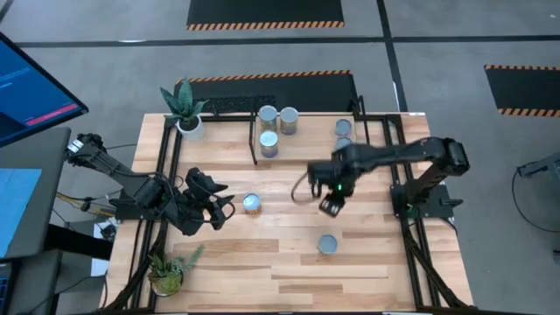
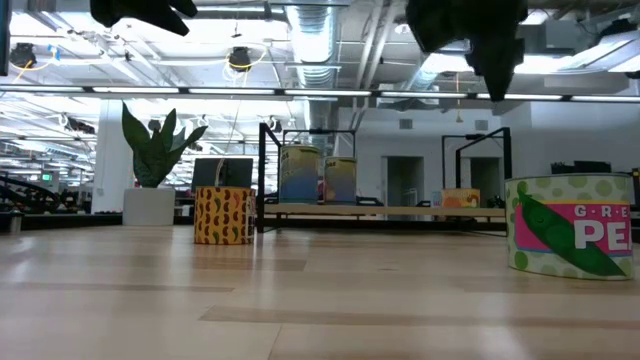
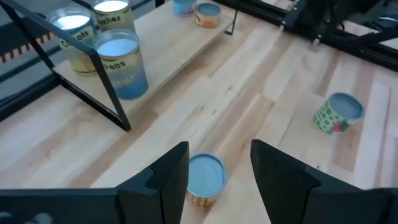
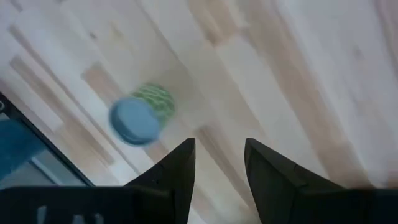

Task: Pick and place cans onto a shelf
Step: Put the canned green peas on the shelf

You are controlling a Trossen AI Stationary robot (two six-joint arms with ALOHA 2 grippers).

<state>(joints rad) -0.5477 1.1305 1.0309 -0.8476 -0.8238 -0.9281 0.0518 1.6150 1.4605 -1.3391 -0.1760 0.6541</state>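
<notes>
you see the wooden table (image 1: 289,262) from above, with the shelf (image 1: 306,131) along its far edge already carrying five cans (image 1: 269,144). your left gripper (image 1: 220,210), fingers apart, is held well above the table, short of an orange-labelled can (image 1: 252,205). your right gripper (image 1: 330,206), also spread and empty, hovers near a green pea can (image 1: 327,244). both likely feel light, rigid and slick; take each around its sides.
</notes>
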